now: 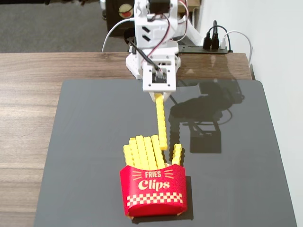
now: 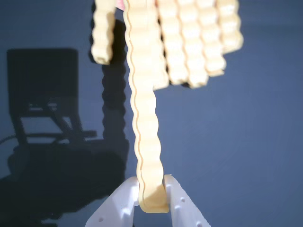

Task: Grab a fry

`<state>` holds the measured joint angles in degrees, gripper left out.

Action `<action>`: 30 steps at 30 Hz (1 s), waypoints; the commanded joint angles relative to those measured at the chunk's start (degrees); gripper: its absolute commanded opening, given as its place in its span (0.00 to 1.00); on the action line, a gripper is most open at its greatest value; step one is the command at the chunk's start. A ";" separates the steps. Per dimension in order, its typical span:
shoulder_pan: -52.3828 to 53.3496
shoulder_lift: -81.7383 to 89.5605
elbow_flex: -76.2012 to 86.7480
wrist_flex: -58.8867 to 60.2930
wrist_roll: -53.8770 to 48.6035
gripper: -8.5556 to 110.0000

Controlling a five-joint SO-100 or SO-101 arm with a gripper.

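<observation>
A bright-yellow crinkle-cut fry [image 1: 161, 120] is pinched at its upper end by my white gripper [image 1: 158, 96] and hangs down, its lower end next to the fries in the red "Fries Clips" carton [image 1: 154, 190]. In the wrist view the gripper [image 2: 152, 189] is shut on the end of this fry [image 2: 144, 123], whose far end overlaps the other fries [image 2: 194, 42] at the top. Several more fries [image 1: 142, 152] stand in the carton, with one short fry [image 1: 176, 154] on the right in the fixed view.
The carton stands on a dark grey mat [image 1: 85, 142] over a wooden table [image 1: 28, 118]. The arm's base [image 1: 154, 52] is at the far edge, with a power strip and cables [image 1: 213, 42] behind. A white wall runs along the right.
</observation>
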<state>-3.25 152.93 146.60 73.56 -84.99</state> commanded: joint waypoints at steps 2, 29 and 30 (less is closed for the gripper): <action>0.79 3.52 -5.01 4.83 -0.88 0.08; 3.08 -14.24 -32.26 7.38 -2.99 0.08; 3.08 -14.24 -32.26 7.47 -2.99 0.08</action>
<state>-0.09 138.78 117.33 81.74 -87.98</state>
